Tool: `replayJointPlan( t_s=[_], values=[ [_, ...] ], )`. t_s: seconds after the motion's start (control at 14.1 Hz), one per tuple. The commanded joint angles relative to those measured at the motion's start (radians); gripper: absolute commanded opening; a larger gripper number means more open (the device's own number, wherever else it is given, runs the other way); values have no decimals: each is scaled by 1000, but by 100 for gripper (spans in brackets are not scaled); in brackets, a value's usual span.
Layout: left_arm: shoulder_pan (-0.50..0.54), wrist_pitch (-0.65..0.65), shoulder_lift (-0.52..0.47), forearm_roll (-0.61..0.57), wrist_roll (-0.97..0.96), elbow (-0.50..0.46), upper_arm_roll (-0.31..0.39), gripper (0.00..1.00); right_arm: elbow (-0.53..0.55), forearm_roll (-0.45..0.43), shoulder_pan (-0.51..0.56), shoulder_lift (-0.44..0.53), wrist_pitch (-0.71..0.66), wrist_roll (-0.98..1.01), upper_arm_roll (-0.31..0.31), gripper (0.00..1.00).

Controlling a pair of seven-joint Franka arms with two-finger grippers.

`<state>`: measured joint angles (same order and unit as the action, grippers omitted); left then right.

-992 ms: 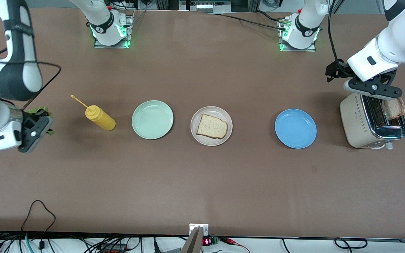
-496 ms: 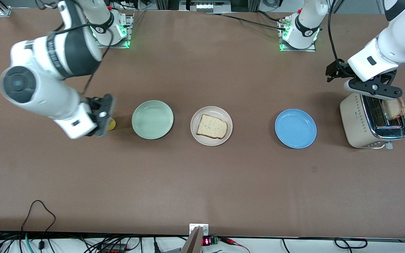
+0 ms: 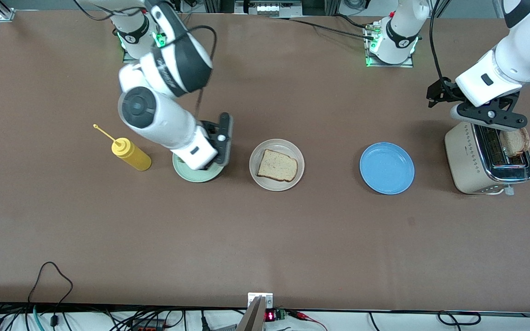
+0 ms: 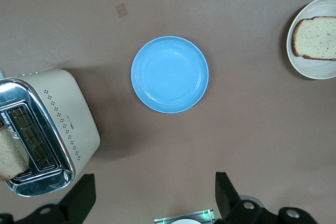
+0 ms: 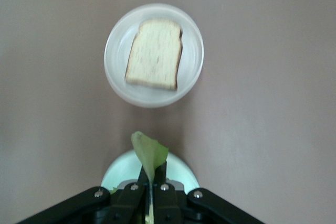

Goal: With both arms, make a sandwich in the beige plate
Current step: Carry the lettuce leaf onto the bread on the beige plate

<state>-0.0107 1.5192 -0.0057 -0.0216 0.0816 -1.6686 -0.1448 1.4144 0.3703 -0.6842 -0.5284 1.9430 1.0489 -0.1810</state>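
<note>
Right gripper (image 5: 151,184), a black two-finger unit, is being held over the round mint-green plate (image 3: 190,174), with its fingers (image 5: 143,179) pinched narrowly on a crinkled green lettuce leaf (image 5: 149,153); the leaf is being shown by the right wrist view only. Just beside the mint-green plate, toward the left arm's end of the table, the round pale beige plate (image 3: 262,177) is being occupied by one square slice of white bread with a light brown crust (image 3: 277,165), lying flat. A yellow squeeze bottle with a thin nozzle (image 3: 130,155) is lying tilted on the brown table (image 3: 265,239) beside the mint-green plate, toward the right arm's end.

Left gripper (image 4: 152,195) is being held over the beige and chrome toaster (image 3: 479,158), with its black fingers (image 4: 224,190) spread wide and nothing between them. A second slice of bread (image 3: 515,142) is being held upright in the toaster slot. Between the toaster and the beige plate, a round blue plate (image 3: 387,168) is lying on the table.
</note>
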Motion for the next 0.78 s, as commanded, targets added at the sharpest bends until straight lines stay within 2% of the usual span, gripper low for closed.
replayJointPlan(
  t_s=[0.0, 0.14, 0.35, 0.71],
  values=[
    [0, -16, 6, -17, -10, 18, -1, 100, -29, 56, -66, -82, 133, -90, -11, 0],
    [0, -16, 6, -17, -10, 18, -1, 100, -32, 102, -125, -143, 276, -166, -11, 0],
    [0, -16, 6, -17, -10, 18, -1, 100, -32, 111, -170, -223, 474, -228, -9, 0],
    [0, -16, 6, -17, -10, 18, -1, 100, -52, 110, -184, -285, 568, -331, 28, 0]
  ],
)
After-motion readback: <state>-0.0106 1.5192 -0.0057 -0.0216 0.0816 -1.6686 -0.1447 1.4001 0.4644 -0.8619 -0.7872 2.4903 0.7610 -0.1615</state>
